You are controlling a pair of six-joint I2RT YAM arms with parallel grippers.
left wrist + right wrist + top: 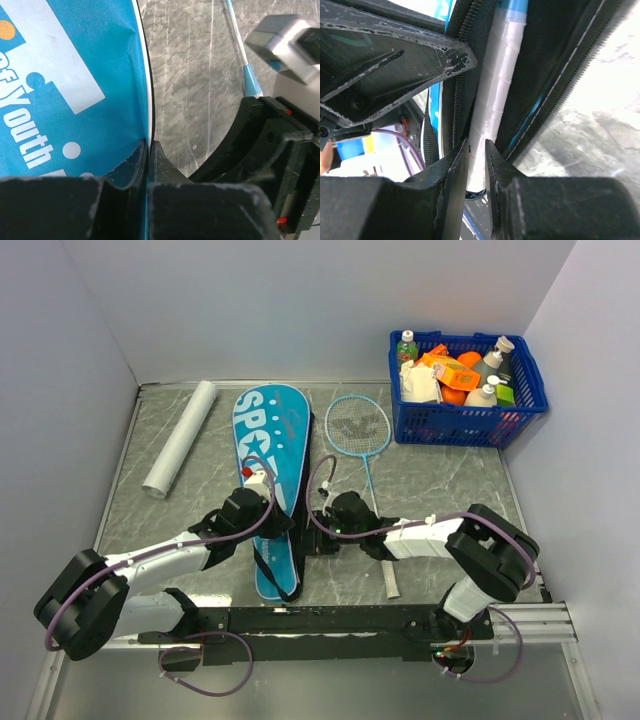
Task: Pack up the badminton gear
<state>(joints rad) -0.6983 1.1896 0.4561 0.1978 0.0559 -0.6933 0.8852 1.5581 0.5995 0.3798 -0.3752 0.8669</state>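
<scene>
The long teal bag (pixel 270 455) lettered SPORT lies lengthwise in the middle of the table. My left gripper (pixel 292 514) is shut on its right edge (pixel 148 150); the teal fabric (pixel 75 80) fills the left of the left wrist view. My right gripper (pixel 318 530) is part open around the white handle (pixel 500 75) of a racket that lies inside the bag's open zipper; the jaws (pixel 476 155) stand either side of it. A second light-blue racket (pixel 358 425) lies on the table right of the bag, its shaft (pixel 240 45) visible. The shuttlecock is not in view.
A blue grocery basket (pixel 520 405) full of bottles and packets stands at the back right. A white roll (pixel 180 450) lies at the left. Grey walls close in on three sides. The two grippers are close together at the bag's right edge.
</scene>
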